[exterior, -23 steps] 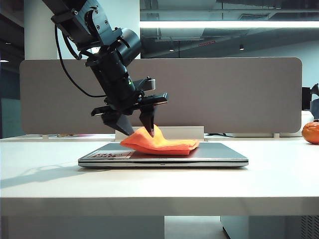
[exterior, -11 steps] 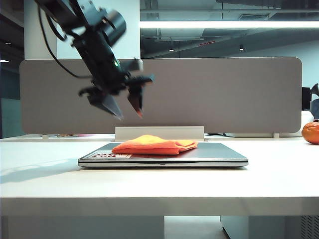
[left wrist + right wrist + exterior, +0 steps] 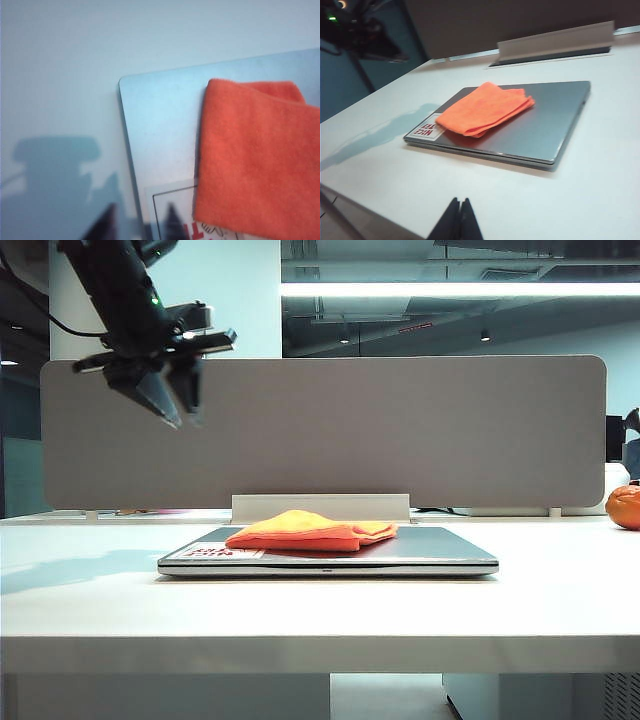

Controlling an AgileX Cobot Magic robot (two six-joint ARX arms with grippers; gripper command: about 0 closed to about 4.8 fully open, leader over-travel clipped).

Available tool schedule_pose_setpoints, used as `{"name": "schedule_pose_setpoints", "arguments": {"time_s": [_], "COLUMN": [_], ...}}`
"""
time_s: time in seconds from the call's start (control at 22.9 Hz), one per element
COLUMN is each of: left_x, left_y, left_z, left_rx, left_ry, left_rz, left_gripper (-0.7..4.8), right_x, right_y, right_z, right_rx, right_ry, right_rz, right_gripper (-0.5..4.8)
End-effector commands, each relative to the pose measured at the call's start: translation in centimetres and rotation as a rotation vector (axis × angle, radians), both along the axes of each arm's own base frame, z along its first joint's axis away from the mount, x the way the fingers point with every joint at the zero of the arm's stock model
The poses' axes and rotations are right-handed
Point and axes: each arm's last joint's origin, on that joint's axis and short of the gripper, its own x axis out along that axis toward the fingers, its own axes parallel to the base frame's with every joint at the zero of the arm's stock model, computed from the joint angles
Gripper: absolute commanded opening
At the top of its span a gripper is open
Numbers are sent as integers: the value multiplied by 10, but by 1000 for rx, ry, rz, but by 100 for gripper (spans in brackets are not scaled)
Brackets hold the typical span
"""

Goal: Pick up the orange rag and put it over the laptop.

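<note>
The left gripper [image 3: 172, 410] hangs high above the table's left side, empty, jaws narrowly parted. The right gripper [image 3: 458, 220] sits raised, tips pressed together. Well below, the laptop [image 3: 440, 552] lies closed, bearing the orange rag [image 3: 310, 530].

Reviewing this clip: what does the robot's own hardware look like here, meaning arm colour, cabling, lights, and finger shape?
The left gripper, high over the table's left side, is matte black with tapered, pointed fingers, a green indicator light and black cabling. The right gripper, raised near the table's front, shows only two dark pointed tips.
</note>
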Motion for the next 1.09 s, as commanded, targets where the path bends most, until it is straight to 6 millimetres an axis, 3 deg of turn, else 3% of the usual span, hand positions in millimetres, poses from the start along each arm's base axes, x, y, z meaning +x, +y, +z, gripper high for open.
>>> {"name": "schedule_pose_setpoints", "arguments": {"time_s": [0.04,0.35,0.57,0.78,1.09], "left_x": [-9,-15,-30,-65,-129], "left_y": [7,9,13,24,45], "left_z": [4,7,29,53,49], "left_rx": [61,80,65,43,28], "left_ry": [41,68,4,-92,-181], "left_rz": [-29,-41,-41,-44,-24], "left_gripper": [-6,-6,-6,-6,-6], "right_x": [0,2,3,3,4], "right_y": [-1,-4,-7,-11,-13], "right_z": [0,-1,-9,-10,-1], "right_rx": [-8,-66,-158,-192,-177], "right_ry": [-12,-34,31,31,-49], "right_rz": [-25,-144,-265,-380,-452], "right_gripper": [-5,-5,-5,-5,-5]}}
